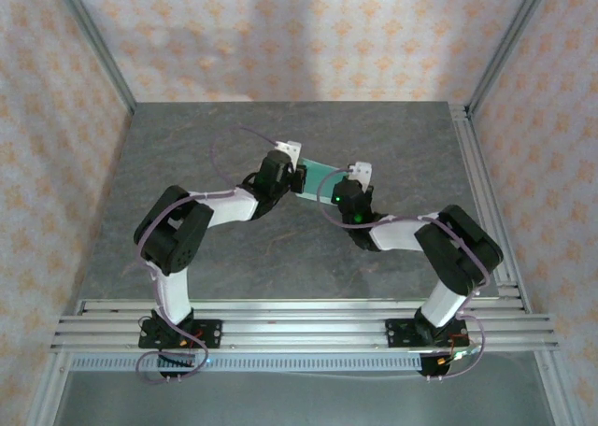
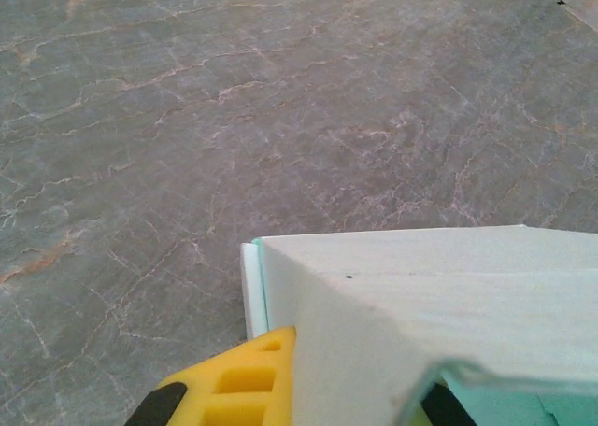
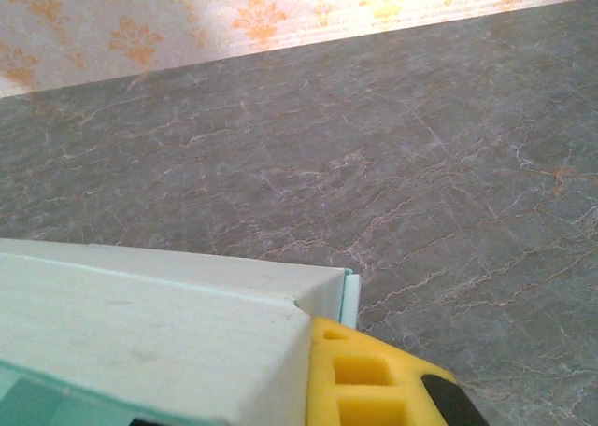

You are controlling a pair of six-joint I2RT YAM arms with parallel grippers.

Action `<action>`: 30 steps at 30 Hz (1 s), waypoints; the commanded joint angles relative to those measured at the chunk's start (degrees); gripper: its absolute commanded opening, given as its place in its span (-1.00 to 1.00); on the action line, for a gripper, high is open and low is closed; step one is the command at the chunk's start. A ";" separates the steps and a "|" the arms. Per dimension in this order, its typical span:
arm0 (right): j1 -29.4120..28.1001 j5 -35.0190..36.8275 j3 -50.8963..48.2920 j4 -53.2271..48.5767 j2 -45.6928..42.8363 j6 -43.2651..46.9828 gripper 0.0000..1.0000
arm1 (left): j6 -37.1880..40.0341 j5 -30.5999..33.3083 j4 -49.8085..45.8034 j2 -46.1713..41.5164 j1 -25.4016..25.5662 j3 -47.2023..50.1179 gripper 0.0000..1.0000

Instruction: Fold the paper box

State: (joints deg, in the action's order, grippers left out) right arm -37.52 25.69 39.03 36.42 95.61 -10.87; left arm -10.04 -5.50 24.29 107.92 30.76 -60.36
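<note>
Left claw (image 1: 297, 179) and right claw (image 1: 340, 191) were each clamped shut on one end of the paper box (image 1: 320, 176), which spanned the gap between them above the worktop (image 1: 234, 136). Beside each yellow finger (image 2: 238, 384) we saw creased walls forming a rectangular body, with a thin layer edge protruding. We judged the folding mostly done, with end tabs possibly left to tuck.
</note>
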 commanded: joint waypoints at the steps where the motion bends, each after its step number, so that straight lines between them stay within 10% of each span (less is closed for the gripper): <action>1: -0.62 -1.02 -1.25 4.84 -0.73 -0.69 -0.85 | 0.70 2.06 -4.21 -0.44 -0.31 2.38 -1.00; 15: -0.61 -7.14 -5.10 0.27 -9.74 0.46 0.41 | 2.62 4.53 -6.74 -1.14 -0.22 2.39 -1.00; 30: -0.54 -16.64 -8.97 -21.11 -37.98 1.88 0.72 | 2.91 6.27 -9.61 -0.95 0.26 0.50 -1.00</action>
State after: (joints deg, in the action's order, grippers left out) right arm -37.85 10.48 27.77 22.72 60.53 -9.34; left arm -8.49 -1.56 21.91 107.00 30.79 -60.07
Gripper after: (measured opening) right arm 0.861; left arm 0.055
